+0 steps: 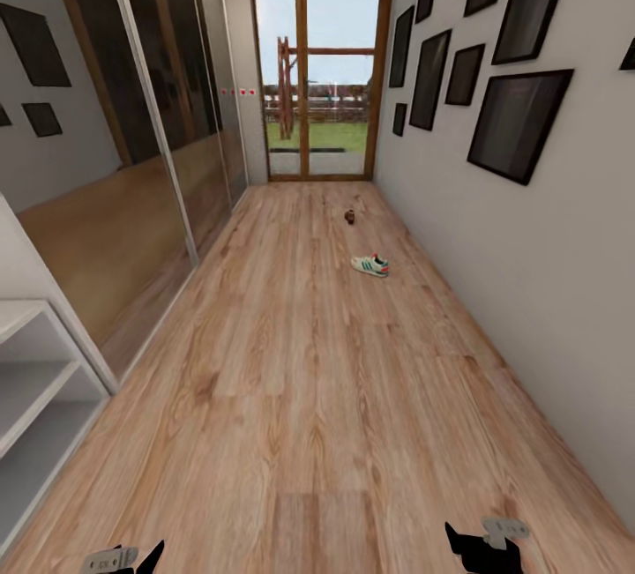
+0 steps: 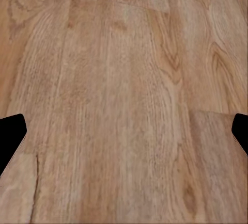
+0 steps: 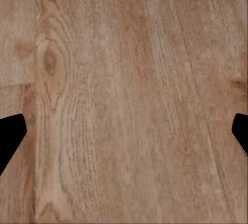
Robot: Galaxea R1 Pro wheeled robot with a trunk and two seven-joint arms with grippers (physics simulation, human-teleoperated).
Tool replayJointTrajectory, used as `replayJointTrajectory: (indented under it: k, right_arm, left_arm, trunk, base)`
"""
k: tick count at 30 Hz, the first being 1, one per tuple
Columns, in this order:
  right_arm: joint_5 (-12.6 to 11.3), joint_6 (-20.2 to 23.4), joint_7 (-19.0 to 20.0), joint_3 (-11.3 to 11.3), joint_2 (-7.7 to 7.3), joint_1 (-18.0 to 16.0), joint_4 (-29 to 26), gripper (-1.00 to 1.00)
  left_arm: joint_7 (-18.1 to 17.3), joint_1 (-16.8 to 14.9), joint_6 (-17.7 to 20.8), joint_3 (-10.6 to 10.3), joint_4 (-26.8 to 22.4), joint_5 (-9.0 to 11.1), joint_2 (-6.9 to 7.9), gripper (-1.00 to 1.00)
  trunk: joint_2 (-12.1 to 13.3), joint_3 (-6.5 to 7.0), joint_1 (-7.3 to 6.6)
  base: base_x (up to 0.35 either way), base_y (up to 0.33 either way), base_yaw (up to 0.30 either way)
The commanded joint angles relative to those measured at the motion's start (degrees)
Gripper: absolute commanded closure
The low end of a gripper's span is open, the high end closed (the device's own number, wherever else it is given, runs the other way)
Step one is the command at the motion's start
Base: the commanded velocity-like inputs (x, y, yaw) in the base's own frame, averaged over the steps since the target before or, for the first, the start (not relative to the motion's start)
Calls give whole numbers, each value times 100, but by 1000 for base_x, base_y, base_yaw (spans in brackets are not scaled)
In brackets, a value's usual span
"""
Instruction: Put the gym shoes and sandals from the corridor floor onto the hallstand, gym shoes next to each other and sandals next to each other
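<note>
The left hand (image 1: 123,559) and right hand (image 1: 485,539) hang low at the near end of the corridor, each over bare floor (image 1: 291,398). In both wrist views the black fingertips sit at opposite sides of the picture with only wood plank between them, so each hand is spread wide and holds nothing.

Outward from the hands, the floor runs long and narrow toward a glass door (image 1: 319,71). One gym shoe (image 1: 370,265) lies well ahead, past the middle of the corridor and nearer the right wall (image 1: 529,248) than the mirrored wardrobe (image 1: 132,160) on the left. Its long axis lies across the corridor, slightly slanted. Beyond it, closer to the door, a small dark thing is probably a sandal (image 1: 350,216); it is too small to read its heading. The other shoe and sandal I cannot place.

At the near left edge, white shelves (image 1: 35,380) stand against the wall; whether this is the rack or the plain bench cannot be told from the corner that shows.

The shoe lies straight ahead and a little right, so the right hand is the nearer one. My judgement: the base must roll far forward before either hand can reach, and the right arm suits the pick.
</note>
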Motion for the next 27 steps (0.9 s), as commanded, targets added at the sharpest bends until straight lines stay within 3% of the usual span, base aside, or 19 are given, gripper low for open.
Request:
replayJointTrajectory:
  k: [1, 27]
  right_arm:
    - [49, -20, 27, -51, 0, -4, 4, -100]
    - [47, -21, 27, -54, -3, -4, 3, -100]
  left_arm:
    - [-52, -4, 10, 15, 8, 43, 1, -100]
    - [-52, -4, 10, 21, 8, 43, 2, -100]
  trunk:
    - [-2, -5, 2]
    - [-2, -5, 2]
  base:
    - [339, 0, 0]
    - [339, 0, 0]
